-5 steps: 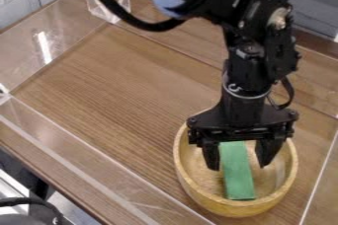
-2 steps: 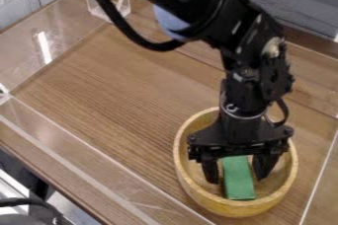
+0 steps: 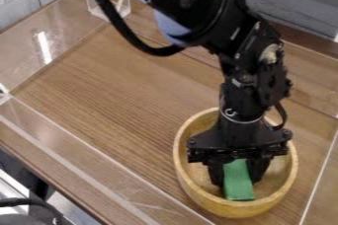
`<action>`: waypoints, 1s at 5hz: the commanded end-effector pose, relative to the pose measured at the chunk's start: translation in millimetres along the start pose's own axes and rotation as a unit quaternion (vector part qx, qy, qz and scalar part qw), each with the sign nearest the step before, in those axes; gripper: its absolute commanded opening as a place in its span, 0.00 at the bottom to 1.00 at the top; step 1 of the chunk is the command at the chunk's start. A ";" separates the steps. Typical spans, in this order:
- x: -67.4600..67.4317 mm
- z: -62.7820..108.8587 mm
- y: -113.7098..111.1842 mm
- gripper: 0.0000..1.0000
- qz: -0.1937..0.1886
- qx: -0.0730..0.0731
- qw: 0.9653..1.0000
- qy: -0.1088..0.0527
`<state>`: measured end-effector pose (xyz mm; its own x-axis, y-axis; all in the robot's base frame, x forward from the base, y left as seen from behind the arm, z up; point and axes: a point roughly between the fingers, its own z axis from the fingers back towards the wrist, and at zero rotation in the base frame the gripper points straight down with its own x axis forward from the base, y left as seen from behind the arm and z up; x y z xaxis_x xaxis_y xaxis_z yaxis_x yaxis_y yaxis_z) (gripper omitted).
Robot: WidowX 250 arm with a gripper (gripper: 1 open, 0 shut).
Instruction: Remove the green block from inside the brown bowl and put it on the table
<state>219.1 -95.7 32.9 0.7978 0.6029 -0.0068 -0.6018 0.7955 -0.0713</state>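
The green block (image 3: 239, 183) lies inside the brown bowl (image 3: 187, 175) near the table's (image 3: 119, 91) front right corner, with its far end under my gripper. My black gripper (image 3: 236, 166) reaches straight down into the bowl. Its two fingers are drawn in against the sides of the block's upper end. The lower half of the block shows below the fingers and still rests on the bowl's floor.
Low clear plastic walls (image 3: 46, 34) edge the tabletop on the left, back and front. The black arm (image 3: 199, 12) leans in from the upper middle, with a cable looping beside it. The bowl sits close to the front wall.
The gripper has sunk deeper into the bowl over the block, and its fingers have drawn in from a wide spread to grip the block's sides.
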 end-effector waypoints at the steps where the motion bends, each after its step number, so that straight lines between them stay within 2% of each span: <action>1: 4.1 12.4 -4.8 0.00 -0.007 -0.014 1.000 -0.011; 5: 4.5 24.0 -1.5 0.00 -0.024 -0.011 1.000 -0.010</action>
<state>211.0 -91.1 42.1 0.8284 0.5597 -0.0234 -0.5602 0.8275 -0.0391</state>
